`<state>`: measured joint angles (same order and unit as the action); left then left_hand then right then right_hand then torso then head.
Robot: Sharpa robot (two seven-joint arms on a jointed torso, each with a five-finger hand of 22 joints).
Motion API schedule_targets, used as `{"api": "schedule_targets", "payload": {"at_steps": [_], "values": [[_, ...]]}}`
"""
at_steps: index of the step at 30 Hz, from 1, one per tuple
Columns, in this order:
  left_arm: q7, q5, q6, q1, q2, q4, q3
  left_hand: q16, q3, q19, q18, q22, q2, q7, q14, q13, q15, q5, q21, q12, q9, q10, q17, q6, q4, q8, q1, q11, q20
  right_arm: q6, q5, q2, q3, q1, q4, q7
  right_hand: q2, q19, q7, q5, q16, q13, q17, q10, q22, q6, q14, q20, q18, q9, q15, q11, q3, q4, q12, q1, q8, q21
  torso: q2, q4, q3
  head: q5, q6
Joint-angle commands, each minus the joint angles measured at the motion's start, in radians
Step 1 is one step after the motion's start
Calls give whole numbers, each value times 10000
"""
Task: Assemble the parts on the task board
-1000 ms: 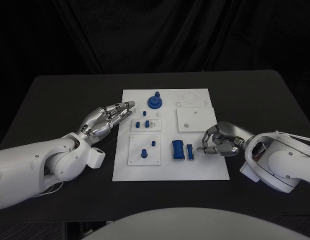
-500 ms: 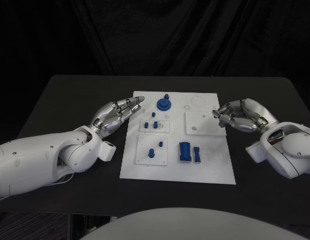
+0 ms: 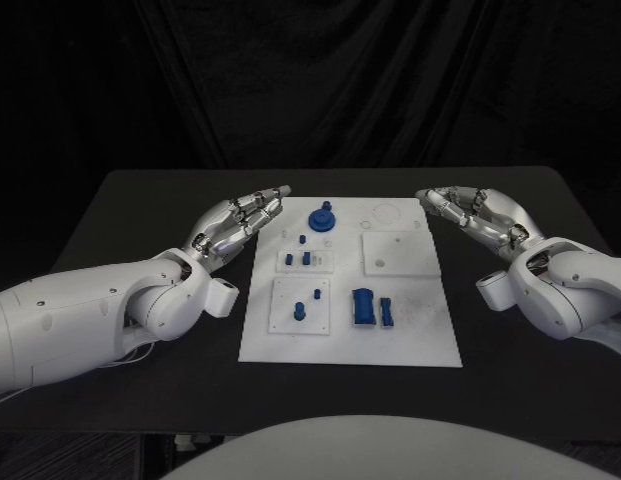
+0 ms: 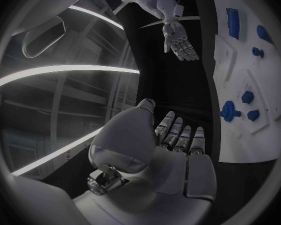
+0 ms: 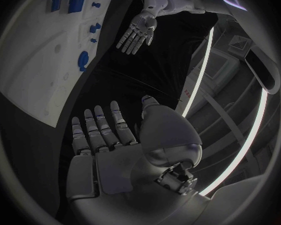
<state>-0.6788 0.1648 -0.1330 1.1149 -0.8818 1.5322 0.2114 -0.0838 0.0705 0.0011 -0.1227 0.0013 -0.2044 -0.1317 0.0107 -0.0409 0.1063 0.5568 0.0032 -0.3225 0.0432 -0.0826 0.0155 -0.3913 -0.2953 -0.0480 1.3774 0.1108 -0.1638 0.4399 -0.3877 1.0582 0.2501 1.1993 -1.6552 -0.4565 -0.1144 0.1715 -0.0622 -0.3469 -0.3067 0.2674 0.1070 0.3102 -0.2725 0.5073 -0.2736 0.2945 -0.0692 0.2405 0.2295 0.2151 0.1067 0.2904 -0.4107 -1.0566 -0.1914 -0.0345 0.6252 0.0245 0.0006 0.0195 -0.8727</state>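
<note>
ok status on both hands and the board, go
Left hand open, holding nothing, beside the task board. Right hand open, off the board's far right corner. Blue parts on the board, untouched. Nothing in the way.

Black table (image 3: 123, 215); white task board (image 3: 351, 340) lies flat at its middle, small blue parts (image 3: 369, 307) on the board.

One task board (image 3: 418, 340), two hands, several blue parts.

The table (image 3: 137, 210) is matt black. The task board (image 3: 411, 330) looks like smooth white plastic. The parts (image 3: 364, 306) are blue plastic.
</note>
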Motion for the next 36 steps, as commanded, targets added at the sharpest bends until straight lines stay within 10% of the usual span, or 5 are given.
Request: {"api": "schedule_targets", "payload": {"at_steps": [1, 11, 12, 18, 36], "values": [[-2190, 13, -52, 18, 50, -50, -8, 140, 143, -11, -95, -13, -57, 150, -38, 23, -164, -38, -32, 149, -41, 90, -22, 335, 17, 87, -72, -199, 109, -868, 654, -65, -7, -108, 151, -1342, -187, -938, 892, 342, 973, -892, -516, -1328, 1217, -1769, 1251, 24, 86, -1036, -232, -741, 427, 37, 884, 137, 934, 158, -215, -84, 69, -25, 1], [-2333, 13, 47, -14, 344, -412, -7, 265, 444, -11, -238, -13, -179, 1673, -61, 51, -90, -139, -32, 401, -115, 356, -40, 1096, 16, 175, 69, -207, -111, -1100, 754, -147, -5, -291, 332, -1949, -547, -1189, 1532, 448, 1516, -1769, -774, -2479, 1714, -2679, 2167, -8, 30, -1863, -547, -1336, 1302, 16, 1097, -189, 1598, 188, -160, -274, 190, 164, 1], [0, -1, -20, 0, 327, -359, -4, 838, 48, -11, 347, -13, 543, 1317, -107, 409, -1063, -1730, -32, 1207, -432, 826, -155, 1891, 894, 480, -4062, -1108, 469, -714, 549, -143, 2, -265, 338, -1365, 34, -1715, 622, 1333, 1932, -2674, -1070, -3102, 2001, -3409, 2736, -899, 692, -2405, -1064, -2151, 558, -858, 1973, 3044, 1914, 345, -193, -231, 152, 155, 1], [119, -124, -494, -48, 378, -304, -161, 838, -705, -11, 302, -13, 795, 1317, -107, 409, -1063, -2524, -32, 1639, -432, 826, -155, 2321, 1301, 480, -6017, -1108, 656, -240, 942, -455, -294, -410, 399, -1279, 1144, -1715, 622, 3469, 3067, -2674, -1070, -3102, 2725, -5073, 2736, -2945, 692, -2405, -2295, -2151, -1067, -2904, 4107, 8210, 1914, 345, -247, -232, 139, 125, 238], [1352, -1404, -5427, -553, 915, 268, -1801, 838, -705, -11, 1227, -13, 2044, 1317, -107, 409, -1063, -4146, -32, 2481, -432, 826, -155, 3143, 2164, 480, -10148, -1108, 1638, 3254, 3839, -2751, -2472, -1479, 846, -643, 1144, -1715, 622, 3469, 3067, -2674, -1070, -3102, 2725, -5073, 2736, -2945, 692, -2405, -2295, -2151, -1067, -2904, 4107, 10566, 1914, 345, -757, -244, 8, -164, 2492]]}}
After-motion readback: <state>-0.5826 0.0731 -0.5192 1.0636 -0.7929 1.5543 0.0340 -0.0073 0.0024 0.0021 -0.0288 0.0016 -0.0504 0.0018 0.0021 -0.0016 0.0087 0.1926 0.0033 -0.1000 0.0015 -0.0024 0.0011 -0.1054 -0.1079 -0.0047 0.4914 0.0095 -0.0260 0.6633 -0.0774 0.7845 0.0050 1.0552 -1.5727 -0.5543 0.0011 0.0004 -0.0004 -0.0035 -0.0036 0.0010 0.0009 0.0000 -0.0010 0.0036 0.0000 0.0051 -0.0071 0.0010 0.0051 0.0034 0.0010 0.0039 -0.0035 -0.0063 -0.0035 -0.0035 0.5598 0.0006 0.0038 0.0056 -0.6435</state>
